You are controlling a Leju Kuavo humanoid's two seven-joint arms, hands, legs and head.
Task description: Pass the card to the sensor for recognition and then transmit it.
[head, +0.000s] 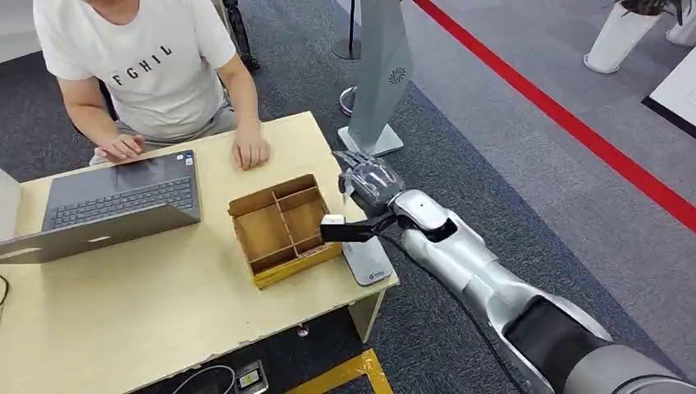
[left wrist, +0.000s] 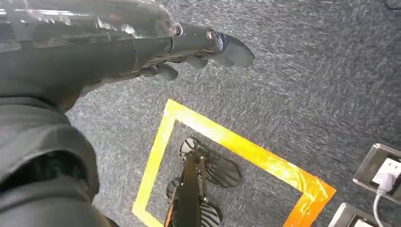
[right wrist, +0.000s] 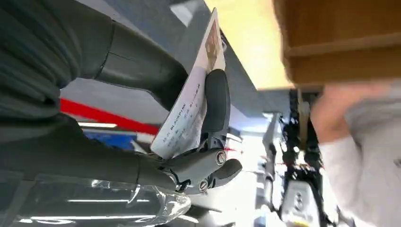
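Observation:
My right hand (head: pixel 369 179) hovers over the table's right edge, just past the far right corner of the cardboard box (head: pixel 283 226). In the right wrist view this hand (right wrist: pixel 142 118) pinches a white printed card (right wrist: pixel 187 113) between the thumb and the fingers, with the card standing on edge. The flat light-grey sensor pad (head: pixel 367 259) lies on the table beside the box, nearer to me than the hand and under my forearm. My left hand (left wrist: pixel 189 47) hangs over the carpet, fingers stretched out and holding nothing.
A person (head: pixel 148 66) sits at the far side of the wooden table (head: pixel 164 304), one hand by an open laptop (head: pixel 123 201) and the other near the box. A grey stand (head: pixel 382 74) rises behind the table. Yellow floor tape (left wrist: pixel 227 142) and power sockets (left wrist: pixel 383 170) lie below.

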